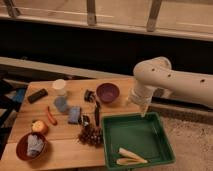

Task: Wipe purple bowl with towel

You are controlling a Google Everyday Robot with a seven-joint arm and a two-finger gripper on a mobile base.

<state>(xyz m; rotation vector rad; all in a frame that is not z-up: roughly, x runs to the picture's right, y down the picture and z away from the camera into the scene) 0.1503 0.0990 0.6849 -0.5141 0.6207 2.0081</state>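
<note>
The purple bowl (107, 92) stands upright on the far side of the wooden table (60, 150). A crumpled grey-blue towel (34, 144) lies inside a red-brown bowl (22, 150) at the near left corner. A folded blue cloth (74, 114) lies flat near the middle of the table. My white arm (165, 80) reaches in from the right and bends down. My gripper (143, 111) hangs over the far edge of the green tray (165, 145), to the right of the purple bowl and apart from it. It holds nothing that I can see.
A white cup (59, 86), a black remote (37, 95), an apple (39, 126), a red-orange carrot (51, 116), a pine cone (90, 135) and small dark items (96, 112) are spread over the table. Yellow tongs (131, 156) lie in the tray.
</note>
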